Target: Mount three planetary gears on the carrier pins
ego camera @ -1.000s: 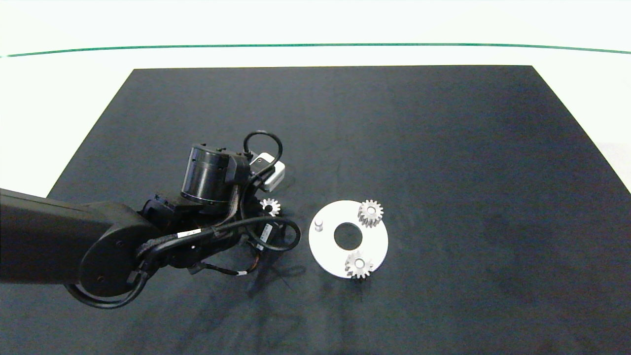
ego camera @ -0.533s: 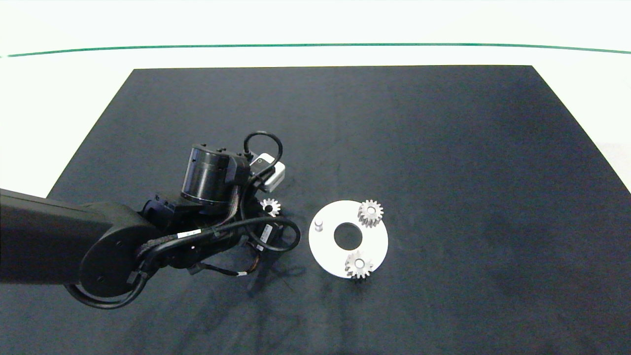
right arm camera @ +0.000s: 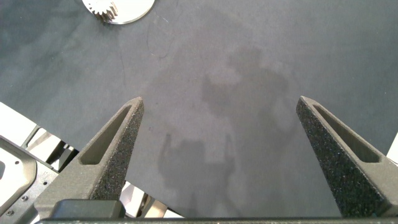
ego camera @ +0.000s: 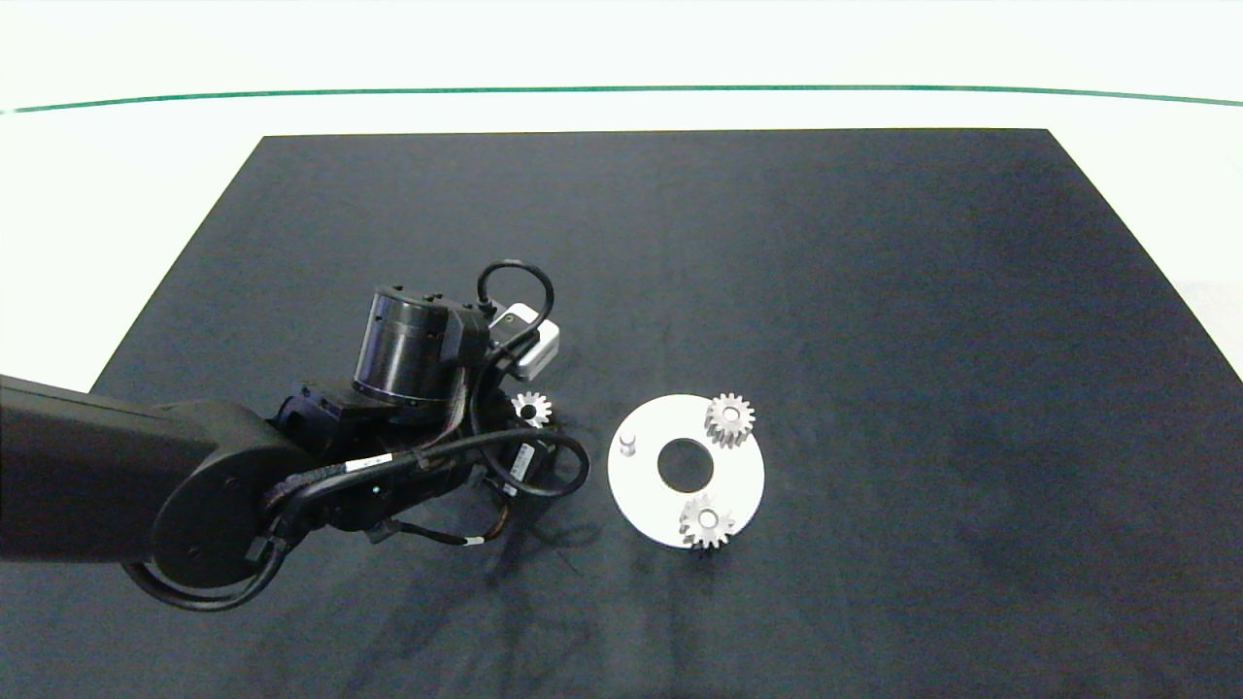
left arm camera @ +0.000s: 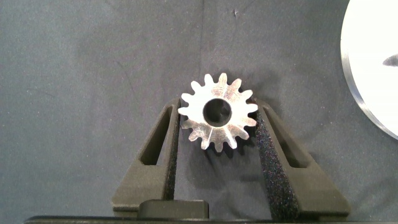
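Black matting covers the tabltop (ego camera: 874, 291), with pale floor and a thin green line beyond its far edge. From my station I see the left arm (ego camera: 194, 466) come in from the left side, bent across the near-left part of the mat, cables looped around its wrist. My left pincer (left arm camera: 217, 124) sits just left of the white disc, and its two fingers (left arm camera: 163, 146) are clamped on the third gear (left arm camera: 217, 118); the foam pads press the teeth on both sides, and the bore faces the wrist camera. In the head view this gear (ego camera: 531, 408) shows just past the wrist housing, near the disc but not touching it.

Further right lies the white disc (ego camera: 641, 485), flat on the mat, with a large centre hole. On its left side one bare pin (ego camera: 627, 444) stands upright. At the far-right part of the disc a seated gear (ego camera: 729, 419) sits on its pin, and at the near edge a second seated gear (ego camera: 707, 521) sits on another, its teeth overhanging the rim slightly.

My right pincer (right arm camera: 221, 130) is out of the head view. Its wrist camera shows the fingers spread wide apart over bare mat, holding nothing, with the disc well away from it.
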Available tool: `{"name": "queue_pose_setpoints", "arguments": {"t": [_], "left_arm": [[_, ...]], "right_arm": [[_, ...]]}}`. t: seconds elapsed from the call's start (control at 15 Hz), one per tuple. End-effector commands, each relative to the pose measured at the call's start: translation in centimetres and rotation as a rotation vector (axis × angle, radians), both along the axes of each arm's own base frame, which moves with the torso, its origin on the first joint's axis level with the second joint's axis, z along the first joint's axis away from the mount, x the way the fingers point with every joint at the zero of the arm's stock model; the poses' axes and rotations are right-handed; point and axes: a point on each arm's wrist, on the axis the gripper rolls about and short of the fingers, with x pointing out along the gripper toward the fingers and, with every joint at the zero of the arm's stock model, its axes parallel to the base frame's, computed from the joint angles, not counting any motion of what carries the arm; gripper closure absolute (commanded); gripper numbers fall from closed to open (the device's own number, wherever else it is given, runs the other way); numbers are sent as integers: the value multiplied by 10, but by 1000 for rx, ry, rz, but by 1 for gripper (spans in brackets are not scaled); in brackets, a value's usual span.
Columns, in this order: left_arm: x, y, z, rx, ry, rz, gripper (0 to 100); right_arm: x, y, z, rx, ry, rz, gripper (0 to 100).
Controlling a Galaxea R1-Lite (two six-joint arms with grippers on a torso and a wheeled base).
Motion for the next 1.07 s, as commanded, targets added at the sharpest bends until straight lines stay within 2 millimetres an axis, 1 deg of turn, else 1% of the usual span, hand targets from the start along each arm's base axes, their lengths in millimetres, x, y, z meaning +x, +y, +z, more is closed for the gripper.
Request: {"name": "queue_pose_setpoints", "arguments": {"t": [0.07,0.73,0.8,0.93,1.0,1.07], "left_arm": [[0,0,0,1,-3,2,79],[-1,0,-2,6,5,1,100],[-1,1,-3,7,9,0,100],[-4,2,3,-11,-4,-1,100],[-10,3,12,-32,-25,-4,100],[-13,4,17,-39,-37,-9,100]], "right_arm": [[0,0,0,-4,3,1,0],[0,0,-1,-5,4,1,0],[0,0,-1,-6,5,1,0],[0,0,-1,-5,4,1,0],[0,0,-1,-5,4,1,0],[0,0,-1,-5,4,1,0]]}}
